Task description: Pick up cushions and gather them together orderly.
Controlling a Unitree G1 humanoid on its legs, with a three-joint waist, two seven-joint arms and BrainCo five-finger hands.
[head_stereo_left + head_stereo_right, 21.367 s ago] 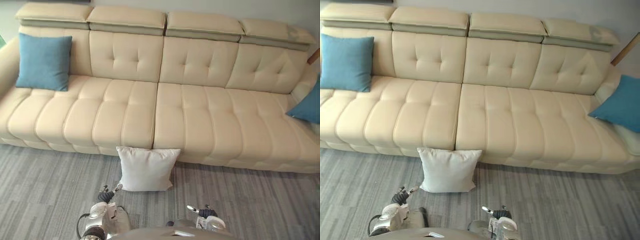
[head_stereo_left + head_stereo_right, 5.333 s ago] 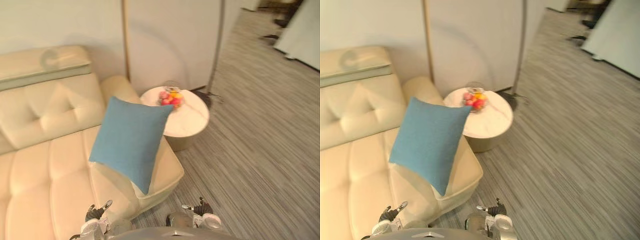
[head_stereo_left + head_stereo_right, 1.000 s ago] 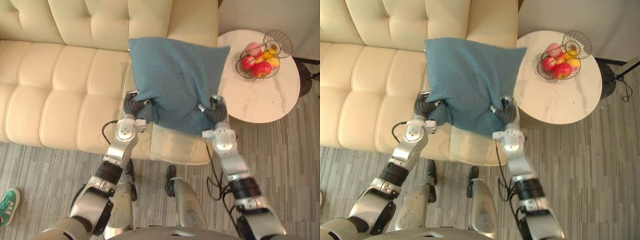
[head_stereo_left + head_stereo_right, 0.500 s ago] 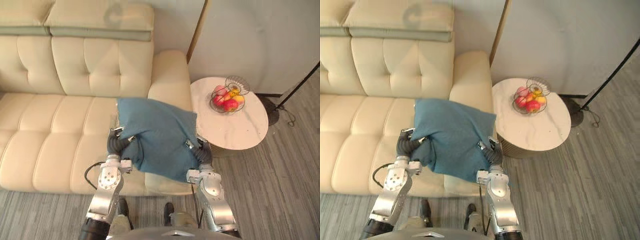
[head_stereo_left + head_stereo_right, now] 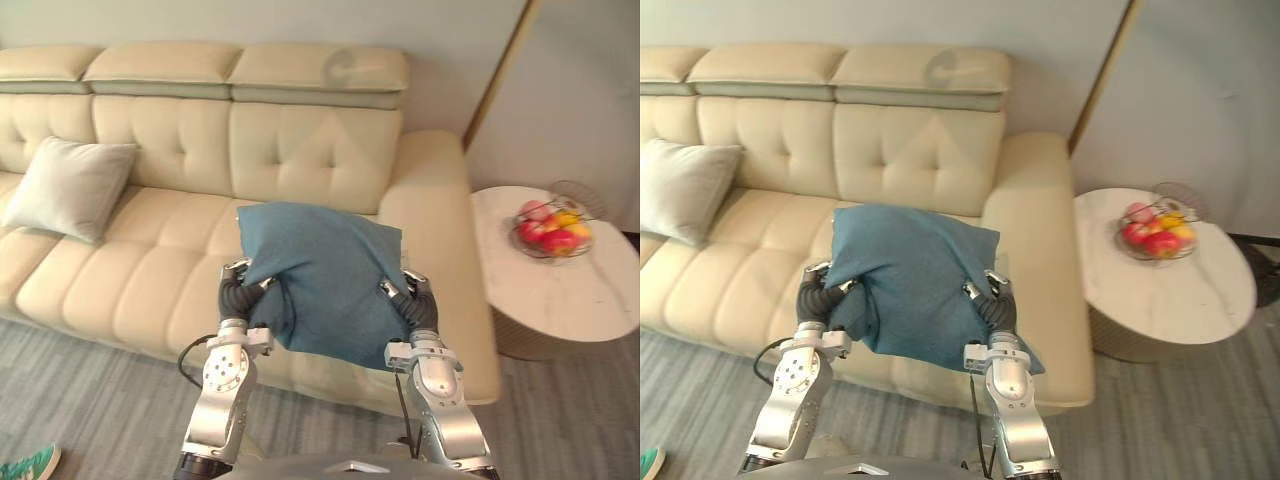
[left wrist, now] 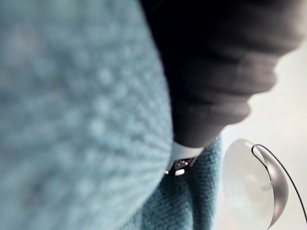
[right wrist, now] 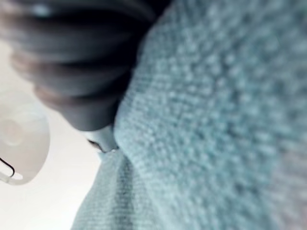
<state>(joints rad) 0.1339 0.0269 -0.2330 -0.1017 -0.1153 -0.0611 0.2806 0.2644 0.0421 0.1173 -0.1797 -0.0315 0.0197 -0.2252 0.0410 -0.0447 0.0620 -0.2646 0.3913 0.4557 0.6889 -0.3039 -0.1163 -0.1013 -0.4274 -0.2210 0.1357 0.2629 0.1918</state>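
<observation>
Swung left since a moment ago, my view now shows a white cushion (image 5: 65, 186) on the sofa (image 5: 300, 150). The blue cushion (image 5: 325, 268) sits between my left hand (image 5: 240, 291) and right hand (image 5: 415, 309), above the seat. Both hands grip it.

Cream leather sofa (image 5: 300, 150), tufted back, padded headrests, broad arm at its right end. Pale grey wall (image 5: 250, 25) behind; slim wooden pole (image 5: 500, 72) leaning across it. Round white table (image 5: 560, 290) just beside the sofa arm, carrying a wire basket (image 5: 555, 225) of red and yellow fruit. Floor (image 5: 80, 400): grey streaked carpet. Even, soft light.
</observation>
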